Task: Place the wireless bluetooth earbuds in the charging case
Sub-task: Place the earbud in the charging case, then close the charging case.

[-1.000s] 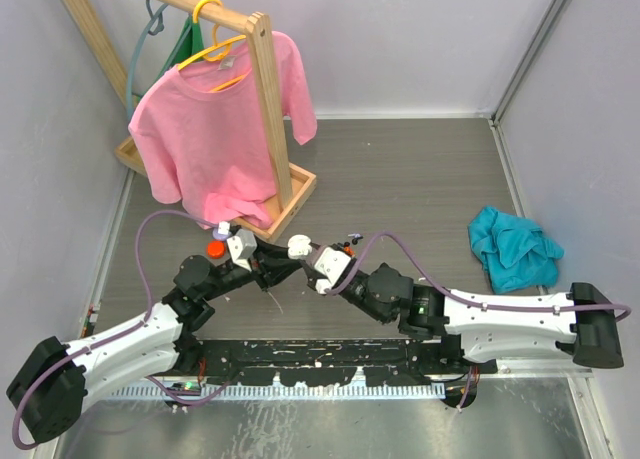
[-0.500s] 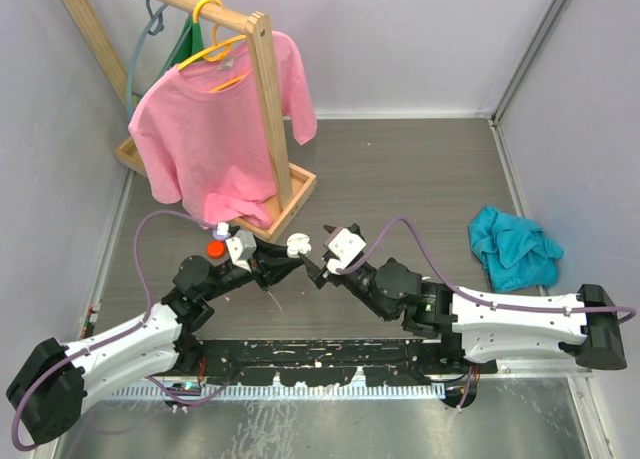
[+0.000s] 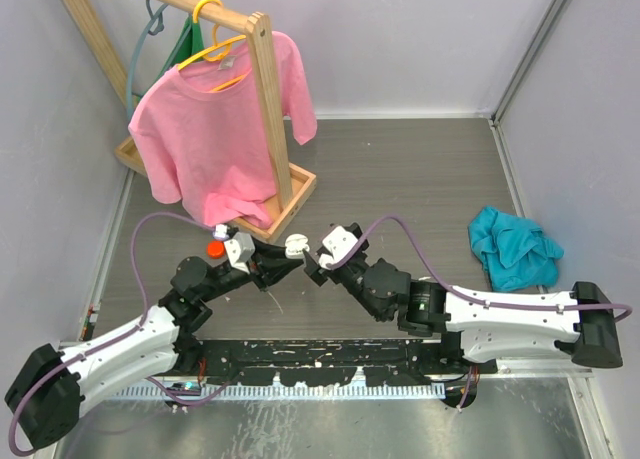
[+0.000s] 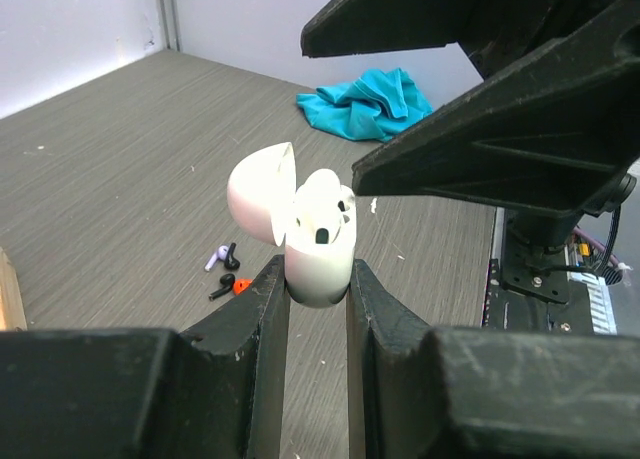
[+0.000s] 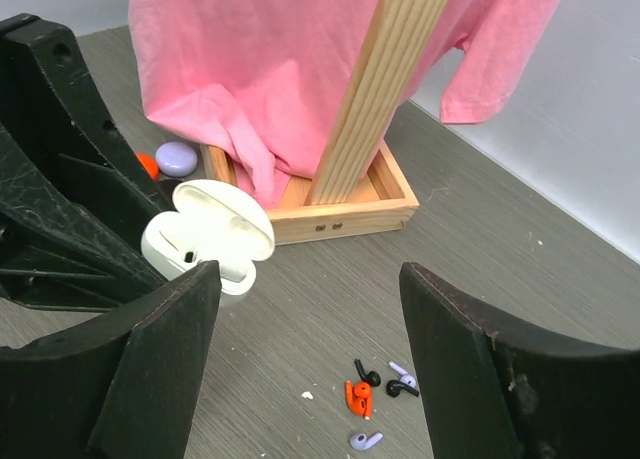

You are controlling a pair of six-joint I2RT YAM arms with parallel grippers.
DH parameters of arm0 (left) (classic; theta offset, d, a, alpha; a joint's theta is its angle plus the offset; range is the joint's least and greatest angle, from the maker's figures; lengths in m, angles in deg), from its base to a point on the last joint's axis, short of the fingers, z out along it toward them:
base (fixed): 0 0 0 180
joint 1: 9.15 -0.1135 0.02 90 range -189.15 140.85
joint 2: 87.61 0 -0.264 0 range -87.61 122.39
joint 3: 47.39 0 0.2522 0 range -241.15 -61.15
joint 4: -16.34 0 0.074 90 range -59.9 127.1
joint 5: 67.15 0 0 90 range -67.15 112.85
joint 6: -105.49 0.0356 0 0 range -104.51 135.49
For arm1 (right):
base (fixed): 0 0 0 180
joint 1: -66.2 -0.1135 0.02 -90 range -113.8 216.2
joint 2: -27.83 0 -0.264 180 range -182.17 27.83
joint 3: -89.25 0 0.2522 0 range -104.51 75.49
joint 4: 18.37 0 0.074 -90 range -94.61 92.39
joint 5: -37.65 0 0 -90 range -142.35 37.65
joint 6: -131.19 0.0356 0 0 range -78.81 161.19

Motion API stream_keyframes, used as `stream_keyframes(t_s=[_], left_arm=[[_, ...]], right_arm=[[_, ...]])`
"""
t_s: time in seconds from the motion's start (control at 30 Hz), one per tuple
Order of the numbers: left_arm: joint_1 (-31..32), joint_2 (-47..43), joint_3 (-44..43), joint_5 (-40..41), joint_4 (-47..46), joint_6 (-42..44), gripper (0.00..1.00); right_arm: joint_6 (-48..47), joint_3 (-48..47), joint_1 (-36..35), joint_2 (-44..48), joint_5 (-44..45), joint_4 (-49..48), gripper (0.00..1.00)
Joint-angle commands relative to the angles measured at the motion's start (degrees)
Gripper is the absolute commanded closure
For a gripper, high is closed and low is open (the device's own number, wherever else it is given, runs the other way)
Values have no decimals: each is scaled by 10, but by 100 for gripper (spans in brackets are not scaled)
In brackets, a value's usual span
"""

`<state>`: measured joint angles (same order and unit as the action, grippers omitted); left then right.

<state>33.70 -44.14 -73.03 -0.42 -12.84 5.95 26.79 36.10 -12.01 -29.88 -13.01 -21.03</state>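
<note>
My left gripper [image 4: 318, 279] is shut on the base of the white charging case [image 4: 318, 241], held upright with its lid open; two dark slots show inside. In the top view the case [image 3: 296, 245] sits at the left gripper's [image 3: 288, 256] tip. My right gripper [image 5: 310, 364] is open and empty, just right of the case [image 5: 205, 241] and above the table; it also shows in the top view [image 3: 320, 261]. Loose earbuds lie on the table between its fingers: two orange-red ones [image 5: 357, 399], a black one [image 5: 365, 372], a black one beside a purple one [image 5: 403, 384], and another purple one [image 5: 365, 440]. Some of the earbuds show in the left wrist view [image 4: 228, 272].
A wooden rack base [image 5: 335, 204] with a pink shirt [image 3: 215, 129] on a hanger stands at the back left. A small purple case [image 5: 177, 159] and an orange one [image 3: 215, 247] lie by it. A teal cloth [image 3: 512, 247] lies at the right.
My right gripper has drawn back from the case, swung toward the far side and opened wide. My left gripper still holds the open case in nearly the same place.
</note>
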Motion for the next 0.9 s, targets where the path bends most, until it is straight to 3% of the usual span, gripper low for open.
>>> stream_keyframes(t_s=[0.0,0.23,0.43,0.7,0.87], left_arm=[[0,-16,-3,-12,-10,25,100],[0,-43,-1,-37,22,56,100],[0,-49,-10,-49,64,68,100],[0,-32,-20,-93,52,72,100],[0,-29,-23,-113,46,73,100]], right_arm=[[7,4,9,32,7,-9,22],[34,26,64,90,-93,34,20],[74,9,136,125,-276,88,14],[121,-49,227,64,-546,123,10],[128,-80,250,13,-638,133,9]])
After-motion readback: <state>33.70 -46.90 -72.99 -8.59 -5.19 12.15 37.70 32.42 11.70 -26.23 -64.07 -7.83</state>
